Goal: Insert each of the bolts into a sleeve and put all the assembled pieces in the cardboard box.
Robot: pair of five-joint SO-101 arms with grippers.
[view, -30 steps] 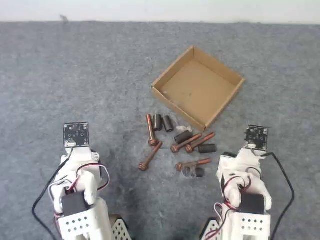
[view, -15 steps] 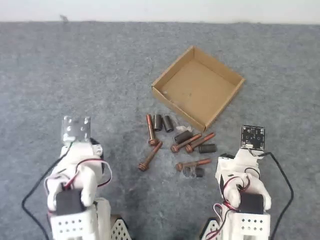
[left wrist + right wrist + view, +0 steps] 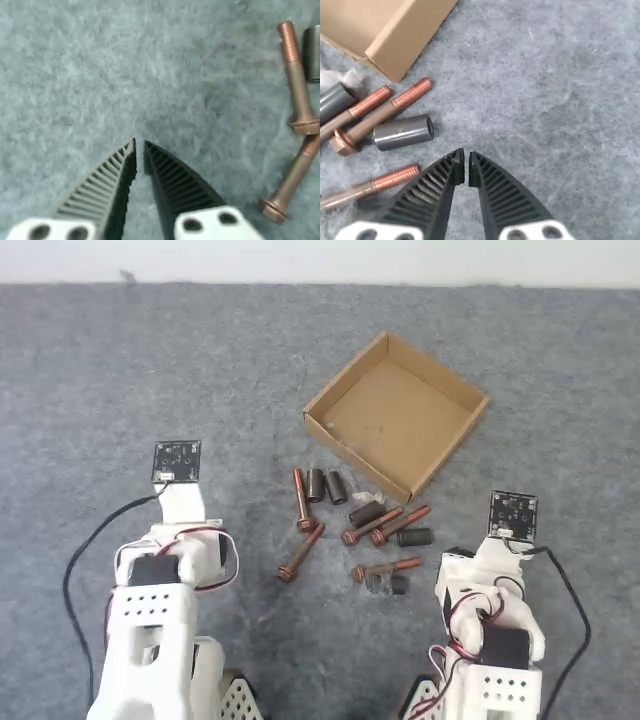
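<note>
On the grey carpet, copper-coloured threaded bolts and dark grey metal sleeves lie loose just beside the open brown cardboard box, between the left gripper and right gripper, both closed on nothing

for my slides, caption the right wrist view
Shut pincer over carpet, beside bolts, a sleeve and the cardboard box corner

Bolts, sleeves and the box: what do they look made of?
Bolts: probably copper-coloured metal, judging by the reddish sheen and cut threads. Sleeves: likely steel; dark grey with a smooth, dull sheen. Box: plain brown cardboard, matte, with folded walls.
</note>
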